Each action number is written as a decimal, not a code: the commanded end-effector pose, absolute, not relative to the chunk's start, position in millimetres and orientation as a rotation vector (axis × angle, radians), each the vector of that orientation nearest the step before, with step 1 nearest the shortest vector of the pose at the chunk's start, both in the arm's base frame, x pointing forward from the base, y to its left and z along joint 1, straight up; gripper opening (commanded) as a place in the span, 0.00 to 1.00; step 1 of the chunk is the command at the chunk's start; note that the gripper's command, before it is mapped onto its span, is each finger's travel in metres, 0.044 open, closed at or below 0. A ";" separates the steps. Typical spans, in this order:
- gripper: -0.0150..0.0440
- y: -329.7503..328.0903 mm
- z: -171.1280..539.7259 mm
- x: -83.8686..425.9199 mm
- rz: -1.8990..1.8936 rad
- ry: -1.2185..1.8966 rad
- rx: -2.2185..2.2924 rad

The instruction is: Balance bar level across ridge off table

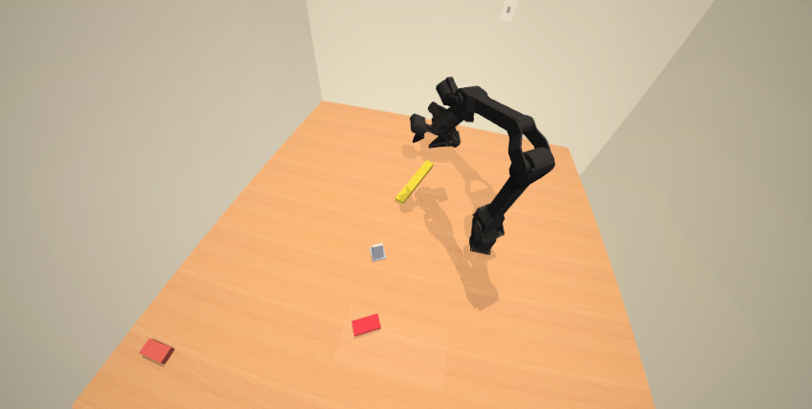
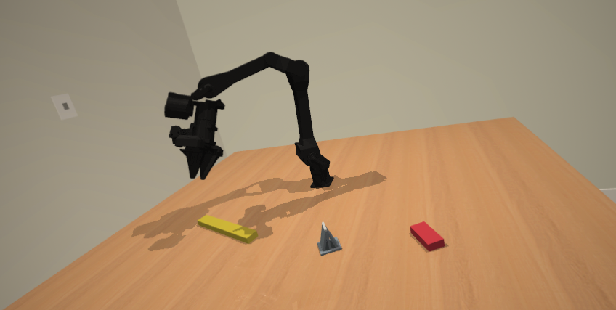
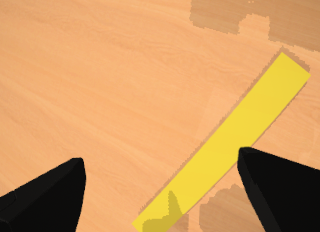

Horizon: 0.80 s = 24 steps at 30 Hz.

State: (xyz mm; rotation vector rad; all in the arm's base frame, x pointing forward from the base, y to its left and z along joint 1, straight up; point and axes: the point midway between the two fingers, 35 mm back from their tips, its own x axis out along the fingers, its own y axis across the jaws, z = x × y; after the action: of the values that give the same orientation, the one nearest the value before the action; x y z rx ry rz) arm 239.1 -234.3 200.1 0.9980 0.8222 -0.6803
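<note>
The yellow bar (image 1: 415,180) (image 2: 224,227) (image 3: 227,137) lies flat on the table, away from the ridge. The ridge, a small grey wedge on a base (image 1: 377,252) (image 2: 331,242), stands upright on the table with nothing on its top. My gripper (image 1: 424,143) (image 2: 197,177) (image 3: 162,163) is open and empty, pointing down, well above the table near the bar. In the wrist view the bar runs diagonally from the lower middle to the upper right, and the right finger overlaps its edge in the picture.
A red block (image 1: 366,324) (image 2: 426,236) lies on the table, on the far side of the ridge from the bar. A second, duller red block (image 1: 155,350) lies near the table's left edge in the top view. The arm's base stands on the table beyond the ridge in the exterior view.
</note>
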 end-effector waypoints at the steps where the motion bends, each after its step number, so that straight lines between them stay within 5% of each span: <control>1: 0.79 -235.2 196.8 240.7 -0.640 0.873 0.901; 24: 0.79 -237.2 172.4 243.8 -0.296 1.158 0.287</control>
State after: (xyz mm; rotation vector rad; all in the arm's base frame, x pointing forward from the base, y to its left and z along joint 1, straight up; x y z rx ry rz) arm 242.5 -236.7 174.5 0.3557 1.1298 -0.3392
